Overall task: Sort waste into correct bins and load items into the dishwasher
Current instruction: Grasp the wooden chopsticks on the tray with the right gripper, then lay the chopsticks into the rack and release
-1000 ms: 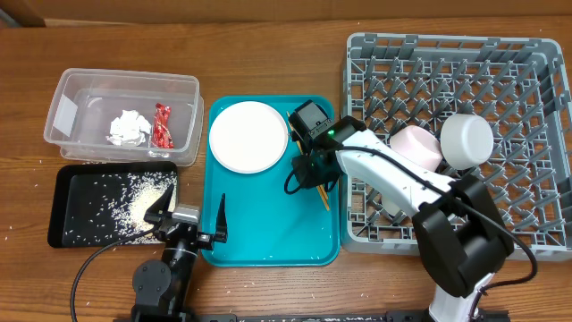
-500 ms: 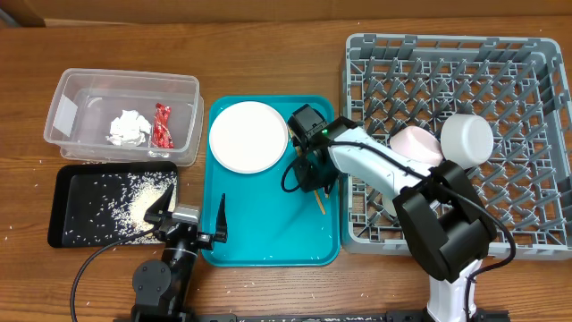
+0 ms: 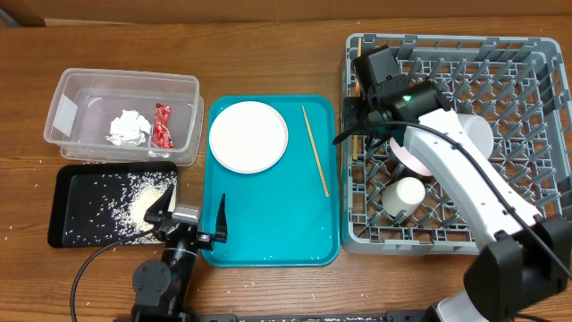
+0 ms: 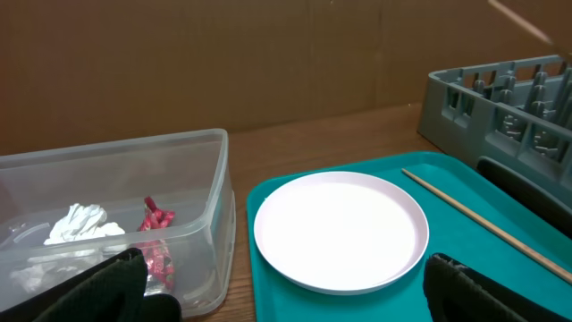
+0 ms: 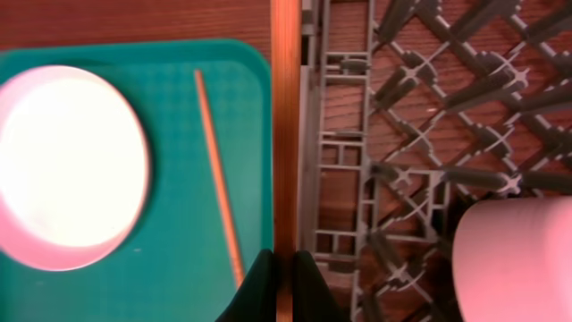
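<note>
My right gripper [image 3: 353,121] is shut on one wooden chopstick [image 5: 285,134] and holds it over the left edge of the grey dish rack [image 3: 500,224]. The second chopstick [image 3: 315,150] lies on the teal tray beside the white plate [image 3: 248,136]. In the rack are a white bowl [image 3: 466,139], a pinkish-white bowl [image 3: 413,148] and a small white cup [image 3: 408,192]. The red wrapper [image 3: 162,125] and tissue wad [image 3: 128,127] lie in the clear tub [image 3: 67,89]. Rice [image 3: 147,206] lies in the black tray [image 3: 71,224]. My left gripper [image 3: 192,215] is open and empty.
The teal tray [image 3: 268,233] sits between the bins and the rack. A few rice grains lie scattered on the wooden table near the black tray. In the left wrist view the plate [image 4: 340,231] and the tub [image 4: 206,179] lie just ahead of the fingers.
My right gripper has risen from the teal tray with one chopstick and moved up and right to the rack's left edge. One chopstick stays on the tray. The left arm has not moved.
</note>
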`<state>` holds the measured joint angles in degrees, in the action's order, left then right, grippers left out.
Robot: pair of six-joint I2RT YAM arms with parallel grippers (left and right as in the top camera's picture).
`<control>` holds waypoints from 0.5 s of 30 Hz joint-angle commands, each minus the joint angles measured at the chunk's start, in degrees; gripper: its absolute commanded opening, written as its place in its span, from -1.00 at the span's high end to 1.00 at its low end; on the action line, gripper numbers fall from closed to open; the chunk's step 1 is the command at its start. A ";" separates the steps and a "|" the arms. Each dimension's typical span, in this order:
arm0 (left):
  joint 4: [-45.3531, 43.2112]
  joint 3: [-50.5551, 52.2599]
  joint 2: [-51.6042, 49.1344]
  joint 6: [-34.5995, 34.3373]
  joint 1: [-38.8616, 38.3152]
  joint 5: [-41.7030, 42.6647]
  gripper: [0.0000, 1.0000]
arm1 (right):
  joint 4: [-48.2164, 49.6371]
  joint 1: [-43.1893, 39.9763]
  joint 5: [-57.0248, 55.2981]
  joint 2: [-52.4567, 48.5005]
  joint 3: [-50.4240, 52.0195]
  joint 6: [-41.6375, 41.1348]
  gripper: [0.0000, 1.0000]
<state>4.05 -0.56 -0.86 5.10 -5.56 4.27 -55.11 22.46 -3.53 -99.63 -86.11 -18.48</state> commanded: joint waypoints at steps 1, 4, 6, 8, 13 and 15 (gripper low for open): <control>0.04 0.31 0.59 0.50 0.39 -0.35 -1.00 | -0.31 -0.04 -5.03 -3.69 2.08 2.67 0.92; 0.04 0.31 0.59 0.50 0.39 -0.35 -1.00 | -0.13 0.07 -4.07 -3.93 1.99 5.46 0.50; 0.04 0.31 0.59 0.50 0.39 -0.35 -1.00 | -1.27 1.25 -3.91 -2.80 0.76 6.60 0.20; 0.04 0.31 0.59 0.50 0.39 -0.35 -1.00 | -1.92 2.89 -3.37 -1.14 -0.33 6.56 0.17; 0.04 0.28 0.59 0.50 0.39 -0.35 -1.00 | 0.74 12.39 0.66 1.64 0.22 6.08 0.16; 0.04 0.31 0.59 0.50 0.39 -0.35 -1.00 | 3.02 14.95 0.59 -0.04 2.08 6.08 0.16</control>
<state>4.05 -0.56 -0.86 5.10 -5.56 4.25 -54.11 34.17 -3.86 -99.15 -84.86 -12.75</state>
